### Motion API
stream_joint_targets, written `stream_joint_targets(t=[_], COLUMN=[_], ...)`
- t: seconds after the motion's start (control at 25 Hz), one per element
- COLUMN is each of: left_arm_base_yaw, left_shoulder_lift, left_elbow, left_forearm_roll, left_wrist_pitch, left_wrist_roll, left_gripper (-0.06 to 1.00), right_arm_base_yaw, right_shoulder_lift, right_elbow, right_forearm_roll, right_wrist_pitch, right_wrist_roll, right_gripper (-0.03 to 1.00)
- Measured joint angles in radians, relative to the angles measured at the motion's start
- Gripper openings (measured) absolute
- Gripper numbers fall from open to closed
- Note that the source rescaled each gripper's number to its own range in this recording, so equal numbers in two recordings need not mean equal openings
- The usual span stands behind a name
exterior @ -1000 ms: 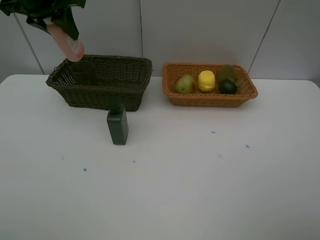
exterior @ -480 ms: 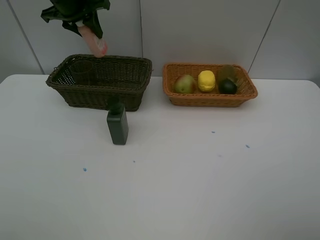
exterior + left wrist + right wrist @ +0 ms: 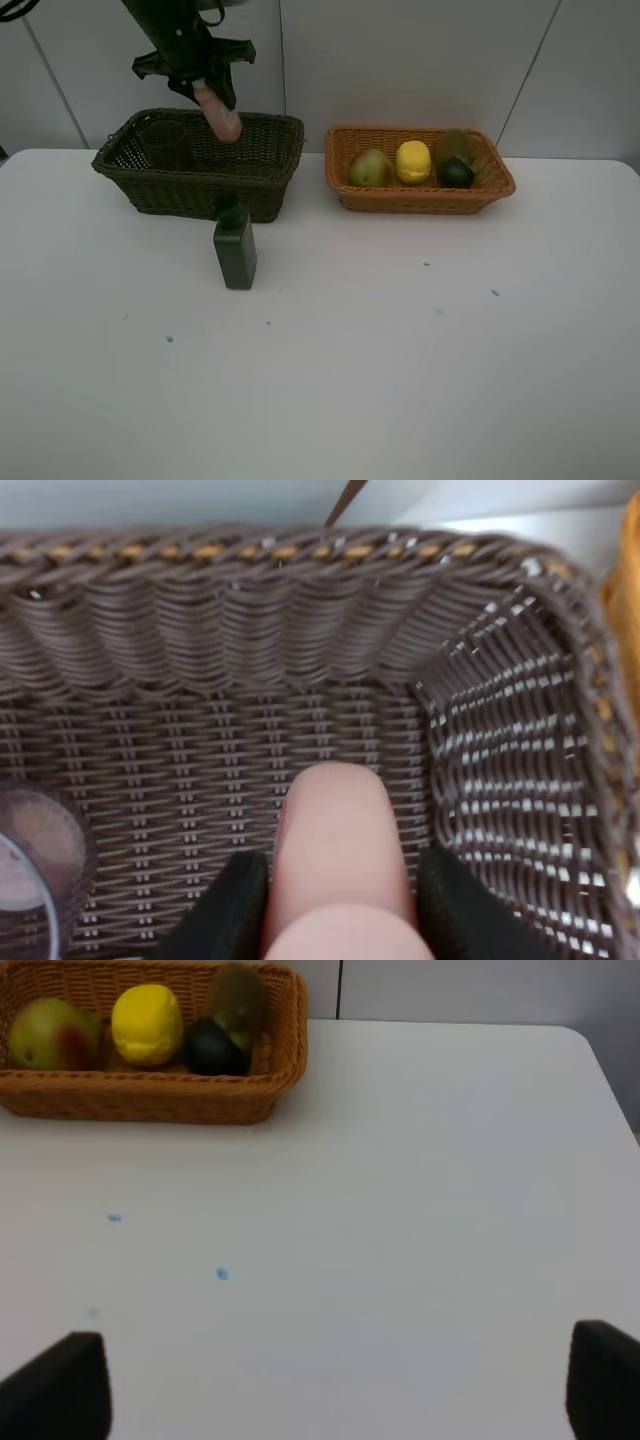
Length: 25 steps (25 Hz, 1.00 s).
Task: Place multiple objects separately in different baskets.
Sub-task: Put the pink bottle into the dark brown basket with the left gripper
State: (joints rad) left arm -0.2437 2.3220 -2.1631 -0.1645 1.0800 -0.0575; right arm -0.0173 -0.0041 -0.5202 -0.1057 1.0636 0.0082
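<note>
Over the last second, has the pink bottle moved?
Yes. The pink bottle has travelled rightward, from the dark basket's left end to above its middle.

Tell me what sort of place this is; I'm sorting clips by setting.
Probably a robot test bench, not a home: a bare white table, plain grey wall panels, and two staged baskets, dark and orange.
</note>
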Motion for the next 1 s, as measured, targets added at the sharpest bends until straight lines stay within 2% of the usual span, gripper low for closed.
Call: stream_joint_targets(t=[0.32, 1.0], left_arm_base_yaw=[-0.022, -0.022], left_shoulder_lift=[0.062, 0.119], left_elbow=[0.000, 0.000], left_forearm_roll=[0.085, 0.093], left_wrist_pitch=[0.009, -0.016], left_wrist_roll=[-0.017, -0.017], left_gripper=[0.42, 0.42], right_arm_base_yaw=[0.000, 0.000], right_shoulder_lift=[0.000, 0.000], right_elbow=[0.000, 0.000], right_forearm_roll=[0.000, 0.000], right_wrist_pitch=[0.000, 0.000], right_wrist_roll=[0.000, 0.000], right_gripper=[0.99, 0.99])
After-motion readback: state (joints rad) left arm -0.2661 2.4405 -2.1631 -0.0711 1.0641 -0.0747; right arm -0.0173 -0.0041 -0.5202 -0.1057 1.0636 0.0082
